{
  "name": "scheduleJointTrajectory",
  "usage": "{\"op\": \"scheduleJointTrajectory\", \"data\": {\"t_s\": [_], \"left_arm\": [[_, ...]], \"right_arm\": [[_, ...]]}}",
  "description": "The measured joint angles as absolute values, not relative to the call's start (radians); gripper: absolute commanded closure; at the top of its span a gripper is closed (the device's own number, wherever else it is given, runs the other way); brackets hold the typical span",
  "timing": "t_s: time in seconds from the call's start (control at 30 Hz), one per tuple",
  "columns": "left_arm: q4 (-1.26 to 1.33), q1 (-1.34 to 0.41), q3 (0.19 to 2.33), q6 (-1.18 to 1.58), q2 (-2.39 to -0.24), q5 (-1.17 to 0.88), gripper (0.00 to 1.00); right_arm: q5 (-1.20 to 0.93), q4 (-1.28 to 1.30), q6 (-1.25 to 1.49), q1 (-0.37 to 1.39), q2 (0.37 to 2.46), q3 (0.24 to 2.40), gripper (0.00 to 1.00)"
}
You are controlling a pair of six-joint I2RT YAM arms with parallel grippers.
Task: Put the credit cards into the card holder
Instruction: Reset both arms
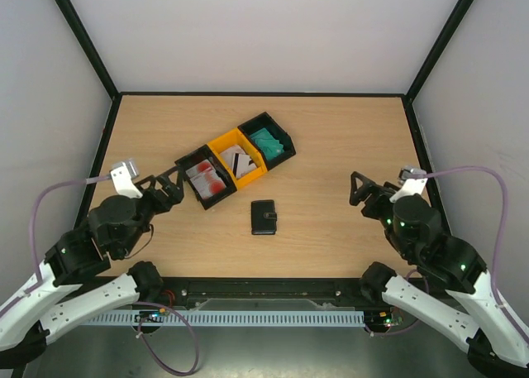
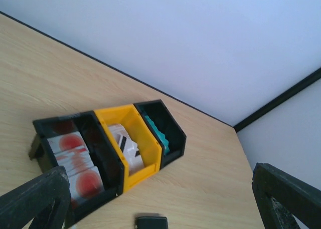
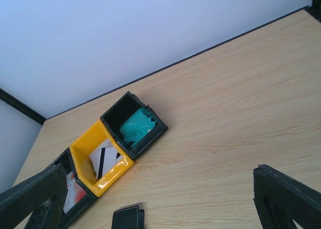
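1. The left claw (image 1: 175, 179) sits just beside the bin row and the right claw (image 1: 355, 189) near the surface's (image 1: 331, 138) right edge. Both are released and empty.
2. The card holder (image 1: 264, 217) lies closed mid-surface, nearer the front edge. It probably needs one claw to pin it while the other opens it.
3. The near black bin (image 1: 216, 200) holds red-and-white cards (image 1: 207, 178), the yellow bin (image 1: 253, 178) white striped cards (image 1: 240, 160), and the far black bin (image 1: 256, 124) teal cards (image 1: 267, 141).
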State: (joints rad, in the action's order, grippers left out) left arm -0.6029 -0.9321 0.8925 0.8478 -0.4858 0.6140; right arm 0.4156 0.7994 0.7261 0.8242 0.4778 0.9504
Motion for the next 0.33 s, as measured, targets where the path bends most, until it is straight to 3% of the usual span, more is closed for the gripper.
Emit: {"op": "scheduleJointTrajectory", "data": {"t_s": [0.33], "left_arm": [[-0.699,-0.932,0.97,0.794,-0.495,0.682,0.0]], "right_arm": [[0.459,0.894,0.757,0.824,0.441,0.985,0.02]]}}
